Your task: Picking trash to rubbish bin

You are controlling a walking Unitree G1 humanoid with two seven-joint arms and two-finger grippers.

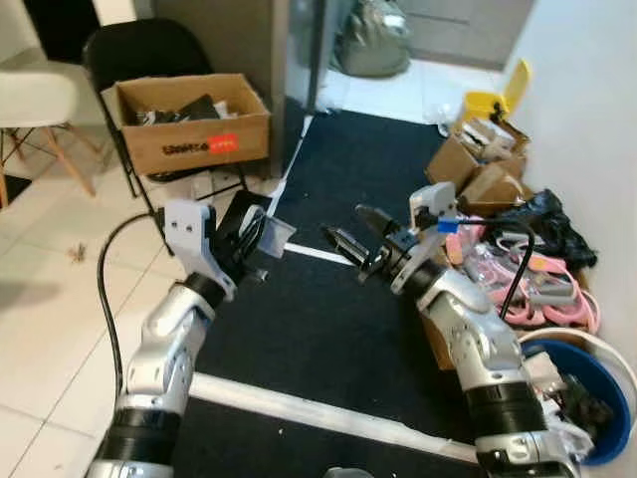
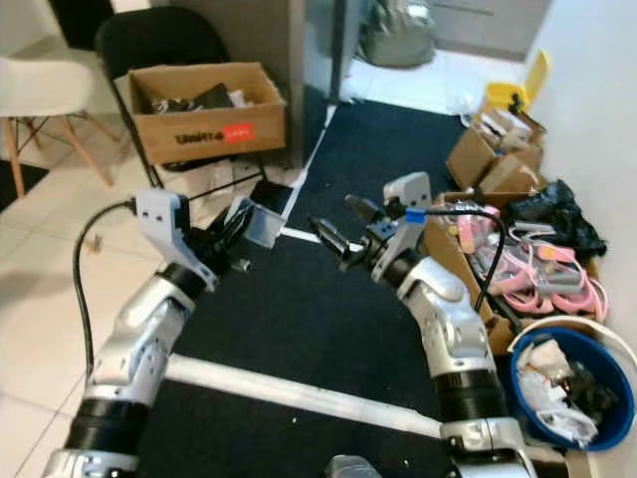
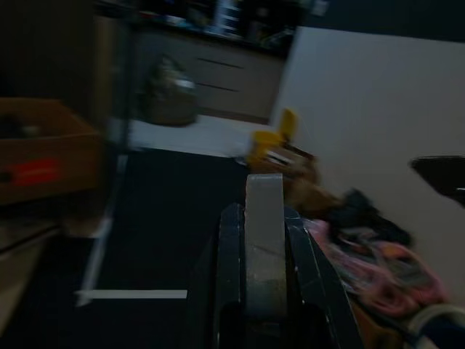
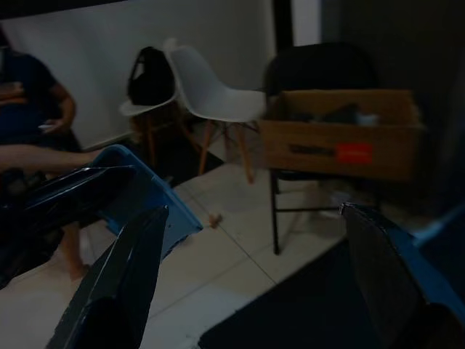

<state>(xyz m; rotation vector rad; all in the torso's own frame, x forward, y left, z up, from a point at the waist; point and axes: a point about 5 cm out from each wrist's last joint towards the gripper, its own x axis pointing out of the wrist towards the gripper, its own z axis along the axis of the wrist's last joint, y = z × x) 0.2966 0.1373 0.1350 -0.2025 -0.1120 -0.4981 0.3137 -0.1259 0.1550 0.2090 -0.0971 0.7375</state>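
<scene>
At the lower right of the frame sits a round blue plastic rubbish bin [image 2: 567, 393], already part full of crumpled scraps. Above it, at mid-frame, two silver arms reach forward over a black floor mat [image 1: 328, 319] crossed by white lines. The left end effector [image 1: 261, 239], left of centre, pinches a small flat grey piece of trash [image 1: 277, 235] between its pressed-together black fingers; in the left wrist view the piece [image 3: 264, 240] stands as a thin upright strip clamped on both faces. It looks light, thin and fairly stiff, like card or plastic sheet, so it likely needs only a gentle grip across its flat sides near one edge. The right end effector [image 1: 350, 239], at centre, is spread wide and holds nothing. At the upper left, a brown cardboard box [image 1: 194, 124] rests on a black folding chair [image 1: 139, 50].
</scene>
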